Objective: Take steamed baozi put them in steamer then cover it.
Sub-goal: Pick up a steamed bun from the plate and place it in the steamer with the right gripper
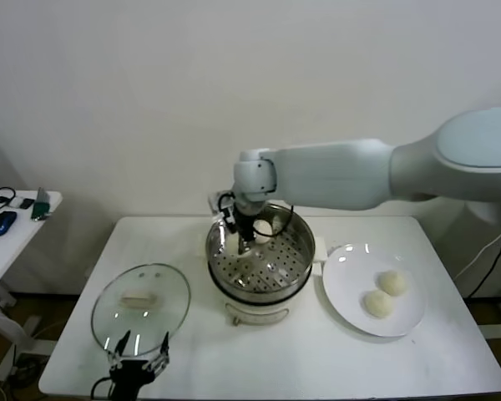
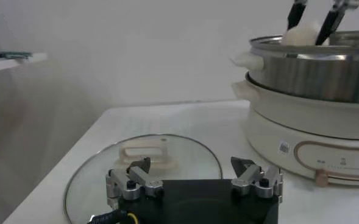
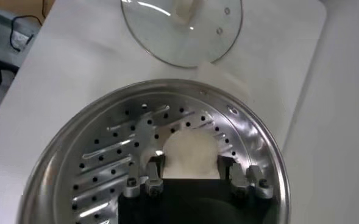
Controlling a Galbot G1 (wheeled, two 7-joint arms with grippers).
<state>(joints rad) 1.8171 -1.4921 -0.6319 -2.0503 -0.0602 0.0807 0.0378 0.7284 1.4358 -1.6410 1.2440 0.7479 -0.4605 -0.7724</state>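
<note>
Since the steamer [image 1: 260,259] had to be filled before covering, the right claw [image 3: 191,176] hung inside it grasping a bun [image 3: 190,155], while the left claw [image 2: 194,182] waited released by the lid [image 1: 141,305].

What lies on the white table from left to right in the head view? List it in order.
Glass cover → steamer, with the right gripper inside it → white plate → two baozi on that plate.

Cover [image 1: 141,307] left of steamer [image 1: 260,261], plate [image 1: 373,289] right.
</note>
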